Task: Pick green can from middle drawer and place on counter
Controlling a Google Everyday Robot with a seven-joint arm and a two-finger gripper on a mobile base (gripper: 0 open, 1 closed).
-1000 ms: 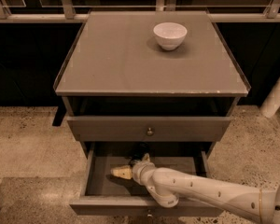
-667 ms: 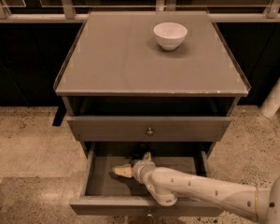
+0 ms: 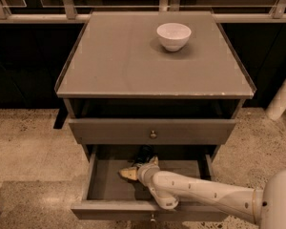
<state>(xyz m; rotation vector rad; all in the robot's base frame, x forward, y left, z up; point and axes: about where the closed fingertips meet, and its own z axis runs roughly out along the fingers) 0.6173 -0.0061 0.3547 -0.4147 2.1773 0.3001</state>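
The middle drawer (image 3: 100,185) is pulled open below a closed drawer. My arm reaches in from the lower right. My gripper (image 3: 136,169) is inside the drawer, near its back middle, low over the grey bottom. A small dark shape (image 3: 144,152) lies just behind the gripper at the drawer's back. I cannot tell whether it is the green can. No can shows plainly anywhere. The counter (image 3: 119,56) is the flat grey-brown cabinet top above.
A white bowl (image 3: 173,36) stands on the counter at the back right. The closed drawer (image 3: 109,131) above has a small round knob (image 3: 153,134). Speckled floor surrounds the cabinet. A white post (image 3: 282,99) stands at the right.
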